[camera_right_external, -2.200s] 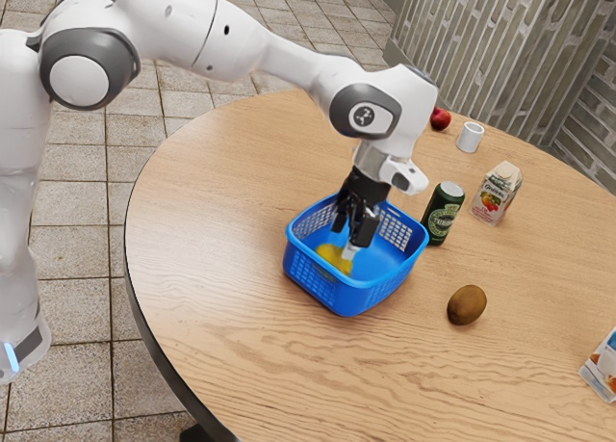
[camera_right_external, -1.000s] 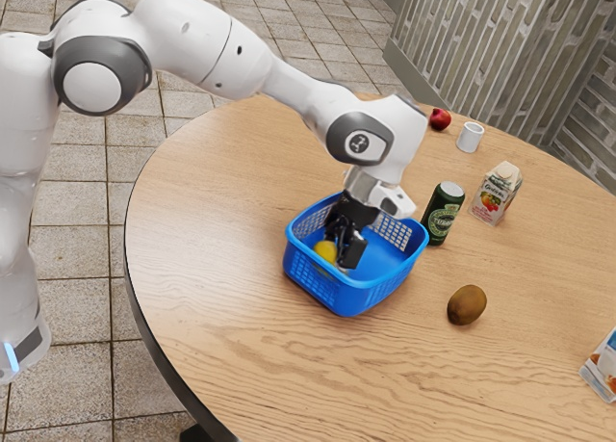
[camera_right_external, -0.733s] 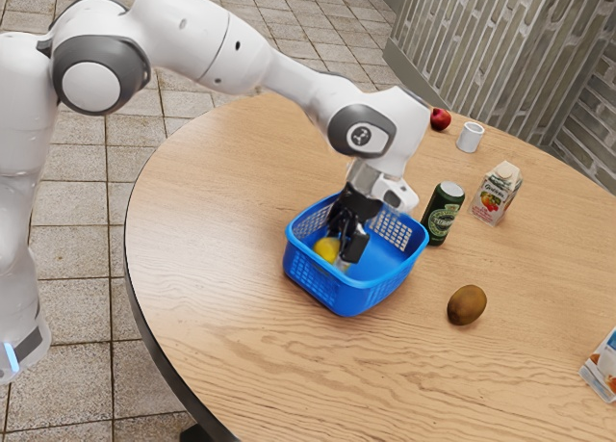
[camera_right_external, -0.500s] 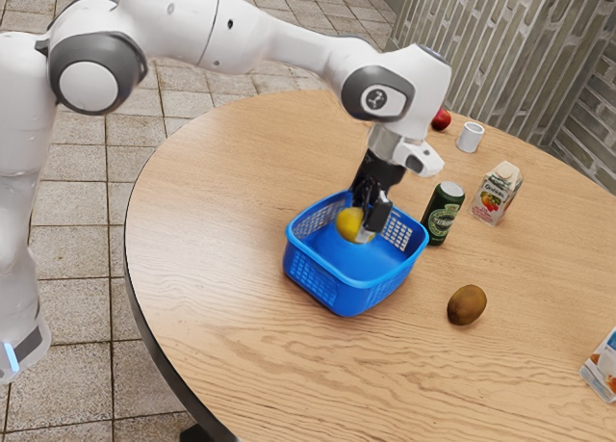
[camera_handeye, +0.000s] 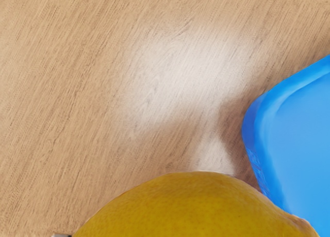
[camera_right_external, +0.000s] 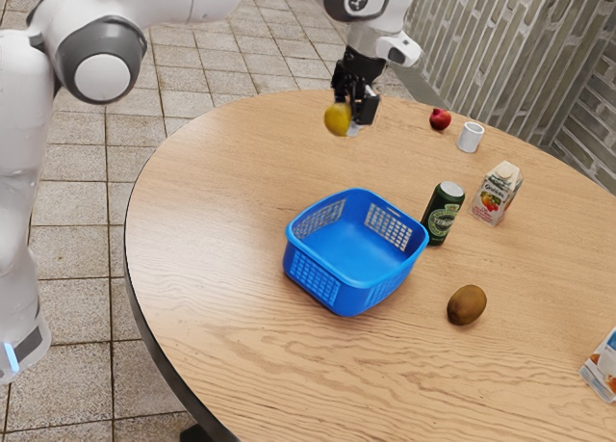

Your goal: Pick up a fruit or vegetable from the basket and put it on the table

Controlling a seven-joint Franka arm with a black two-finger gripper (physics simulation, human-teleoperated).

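Pale, square-cut tiles (camera_right_external: 176, 107) pave the floor at the exterior view's left, running up to the round wooden desk (camera_right_external: 212, 307) with its dark edge. From that side my white arm (camera_right_external: 217, 1) reaches out, bent high above the wood. Its black jaws point down, parted only by the fruit they grip: a yellow lemon (camera_right_external: 336, 119), lifted into the air, off the desk and outside the blue basket (camera_right_external: 337, 291). In my wrist view the lemon's dimpled skin looms close, with a rounded corner of the basket beyond it, resting on the wood.

To the exterior view's right of the basket come a round red fruit (camera_right_external: 440, 119), well apart from it, and then a green can (camera_right_external: 443, 214), upright with a silver top. Pale capital letters cross the can's label, too small for me to read surely. Next are a brown kiwi (camera_right_external: 467, 305), a white cup (camera_right_external: 471, 137) and, near the can, an upright drink carton (camera_right_external: 496, 194); dark script runs above the fruit pictured on it, and I can't make out the words. Another carton (camera_right_external: 603, 367), white and blue, is cut off by the view's edge. Behind the desk stands a grey ribbed wall (camera_right_external: 481, 57).
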